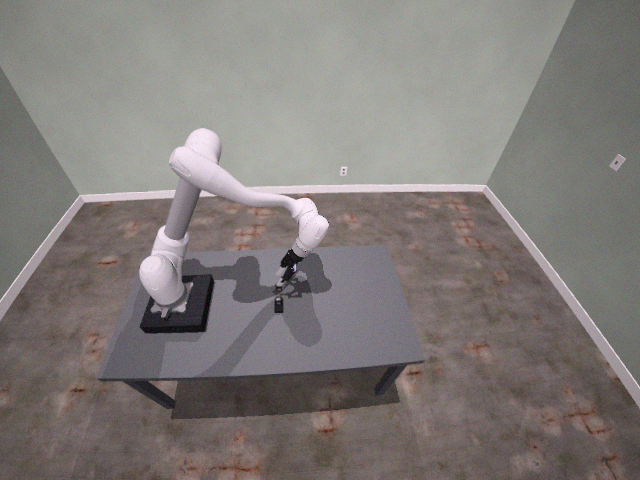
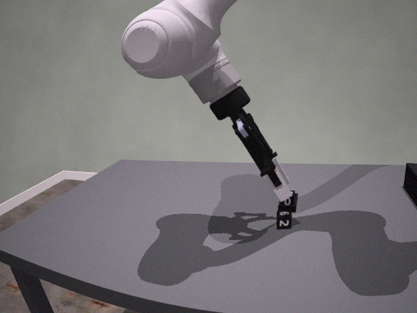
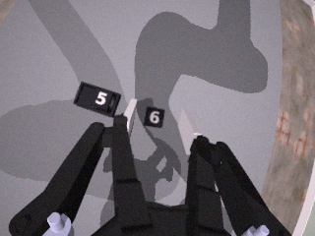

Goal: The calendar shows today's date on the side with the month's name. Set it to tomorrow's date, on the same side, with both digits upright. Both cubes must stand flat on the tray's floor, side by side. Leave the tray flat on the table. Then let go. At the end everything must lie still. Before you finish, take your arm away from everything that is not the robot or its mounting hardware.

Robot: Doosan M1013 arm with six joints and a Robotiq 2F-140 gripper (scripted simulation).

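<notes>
We are looking for one relation here: the loose cube (image 1: 278,290) (image 2: 283,219) (image 3: 155,117) is lying below the gripper (image 1: 279,287) (image 2: 283,195) (image 3: 157,112), within the gap between its fingertips as the wrist view is showing it. The jaws are standing partly spread, with a finger to either side of that gap and nothing being pinched. The cube is sitting on the table (image 1: 351,310) (image 2: 101,218) (image 3: 44,143), outside the tray (image 1: 279,311) (image 2: 294,208) (image 3: 78,93) and just beside one of its short ends. In the wrist view the tray is lying to the left of the cube, its long axis running roughly towards it. The gripper is leaning over on its way up from the cube, so we are judging that a grasp is calling for a lower approach with the fingers staying clear of the tray's end

The loose cube is looking black with white digits, showing a 6 on top and a 2 on a side. The other cube (image 1: 278,300) (image 2: 287,202) (image 3: 100,98) is standing in the tray, showing a 5 on top and a 0 on a side
</notes>
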